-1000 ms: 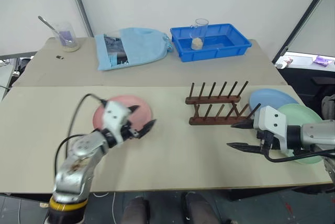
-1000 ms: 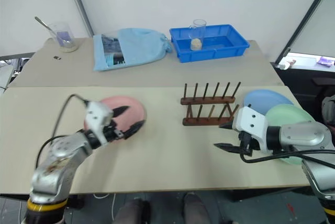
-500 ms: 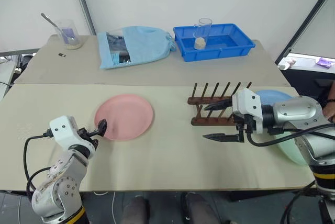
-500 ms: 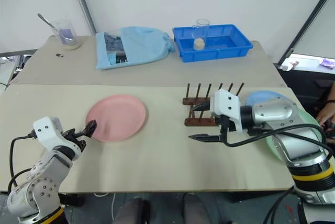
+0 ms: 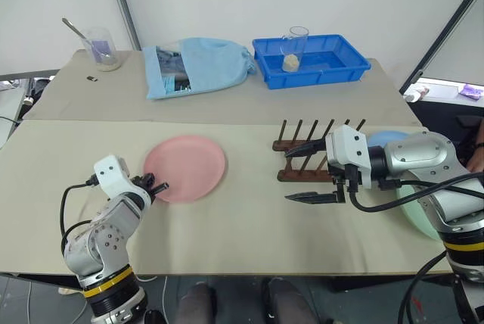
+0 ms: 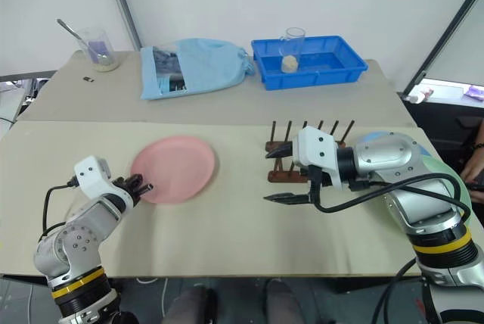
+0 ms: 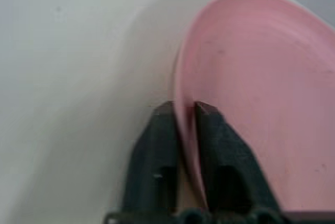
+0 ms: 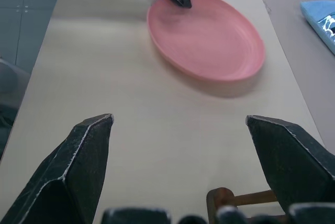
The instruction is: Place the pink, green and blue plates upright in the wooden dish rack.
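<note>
Pink plate: lying flat, mid-desk, left of the wooden dish rack.
Left tool: clamping the plate's near-left rim.
Right tool: hovering, jaws gaping.
Blue tray: holding a glass.

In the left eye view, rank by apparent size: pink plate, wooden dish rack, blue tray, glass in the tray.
1. Blue tray, though the pink plate looks close to it and lies nearer the camera, so unsure.
2. Pink plate.
3. Wooden dish rack, partly behind the right gripper.
4. Glass.
</note>
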### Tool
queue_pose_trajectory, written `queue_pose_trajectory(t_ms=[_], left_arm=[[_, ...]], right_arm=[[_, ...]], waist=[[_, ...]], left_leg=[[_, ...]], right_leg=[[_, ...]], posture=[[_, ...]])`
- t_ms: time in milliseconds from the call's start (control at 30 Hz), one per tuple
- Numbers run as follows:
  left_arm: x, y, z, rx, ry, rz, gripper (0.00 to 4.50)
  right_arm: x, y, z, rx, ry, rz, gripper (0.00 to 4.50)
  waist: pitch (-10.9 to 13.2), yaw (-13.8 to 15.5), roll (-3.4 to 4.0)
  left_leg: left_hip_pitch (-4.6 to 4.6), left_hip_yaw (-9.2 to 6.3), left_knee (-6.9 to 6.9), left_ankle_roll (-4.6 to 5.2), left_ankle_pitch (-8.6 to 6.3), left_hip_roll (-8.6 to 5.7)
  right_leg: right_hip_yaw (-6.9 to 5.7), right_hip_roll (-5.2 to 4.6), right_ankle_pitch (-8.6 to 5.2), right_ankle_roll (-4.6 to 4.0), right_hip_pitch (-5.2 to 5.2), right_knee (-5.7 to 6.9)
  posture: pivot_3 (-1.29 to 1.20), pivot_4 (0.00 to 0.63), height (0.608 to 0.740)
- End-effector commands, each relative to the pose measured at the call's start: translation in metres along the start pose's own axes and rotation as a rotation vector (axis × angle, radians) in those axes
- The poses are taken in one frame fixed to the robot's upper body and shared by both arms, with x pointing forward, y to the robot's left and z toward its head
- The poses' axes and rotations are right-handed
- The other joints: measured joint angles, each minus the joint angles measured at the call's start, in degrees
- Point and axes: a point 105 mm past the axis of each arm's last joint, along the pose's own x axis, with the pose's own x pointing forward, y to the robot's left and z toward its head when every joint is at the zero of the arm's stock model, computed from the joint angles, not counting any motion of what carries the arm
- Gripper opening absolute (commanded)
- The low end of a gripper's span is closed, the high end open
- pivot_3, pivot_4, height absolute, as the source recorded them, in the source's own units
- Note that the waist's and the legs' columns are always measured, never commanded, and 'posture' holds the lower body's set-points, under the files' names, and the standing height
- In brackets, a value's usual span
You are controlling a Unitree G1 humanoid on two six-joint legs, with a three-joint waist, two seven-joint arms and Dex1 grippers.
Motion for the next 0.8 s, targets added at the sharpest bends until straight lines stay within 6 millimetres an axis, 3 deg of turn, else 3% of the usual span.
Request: queue_pose_trajectory(t_ms=[33, 200, 300, 367, 533, 667, 800], left_arm=[[0.0, -0.01, 0.011, -0.022, -0.037, -0.031, 0.05], [0.0, -0.037, 0.049, -0.049, -0.16, -0.076, 0.05], [0.001, -0.075, 0.082, -0.092, -0.246, -0.147, 0.05], [0.001, -0.092, 0.094, -0.106, -0.268, -0.178, 0.05], [0.002, -0.114, 0.1, -0.083, -0.261, -0.224, 0.05], [0.003, -0.118, 0.099, -0.076, -0.252, -0.234, 0.05], [0.002, -0.118, 0.1, -0.089, -0.247, -0.234, 0.0]], right_arm=[[0.002, -0.006, 0.017, -0.085, -0.024, -0.024, 4.5], [0.02, -0.02, 0.037, -0.185, -0.066, -0.057, 4.5], [0.049, -0.035, 0.048, -0.275, -0.059, -0.113, 4.5], [0.068, -0.046, 0.047, -0.335, -0.008, -0.163, 4.5], [0.098, -0.069, 0.044, -0.49, 0.075, -0.246, 4.5], [0.109, -0.077, 0.037, -0.555, 0.112, -0.275, 4.5], [0.115, -0.078, 0.029, -0.596, 0.143, -0.284, 3.38]], waist=[[0.0, 0.01, -0.01], [0.03, -0.06, -0.05], [0.05, -0.08, -0.08], [0.05, -0.11, -0.08], [0.04, -0.27, -0.07], [0.04, -0.18, -0.07], [0.04, -0.11, -0.07]], left_leg=[[-0.01, -0.01, 0.0, 0.0, 0.0, 0.01], [-0.1, -0.03, -0.02, 0.0, 0.0, 0.01], [-0.12, -0.03, -0.01, -0.01, 0.01, 0.0], [-0.11, -0.03, 0.0, -0.02, 0.02, -0.01], [-0.16, -0.03, -0.12, -0.04, 0.01, -0.06], [-0.82, -0.05, -0.15, -0.1, 0.0, -0.05], [-1.03, -0.08, -0.19, -0.17, -0.03, -0.06]], right_leg=[[0.0, 0.01, 0.0, -0.01, 0.0, 0.0], [-0.01, 0.03, 0.03, -0.04, -0.09, -0.01], [-0.01, 0.04, 0.08, -0.01, -0.08, -0.02], [-0.01, 0.03, 0.16, 0.06, -0.06, -0.01], [0.0, 0.01, 0.48, -0.04, -0.12, -0.05], [0.0, 0.02, 0.53, -0.1, -0.86, 0.03], [-0.01, -0.02, 0.56, -0.09, -1.04, 0.03]], posture=[[0.0, 0.15, 0.74], [0.0, 0.15, 0.74], [0.0, 0.15, 0.74], [0.0, 0.15, 0.74], [0.0, 0.15, 0.74], [0.0, 0.15, 0.74], [0.0, 0.15, 0.74]])
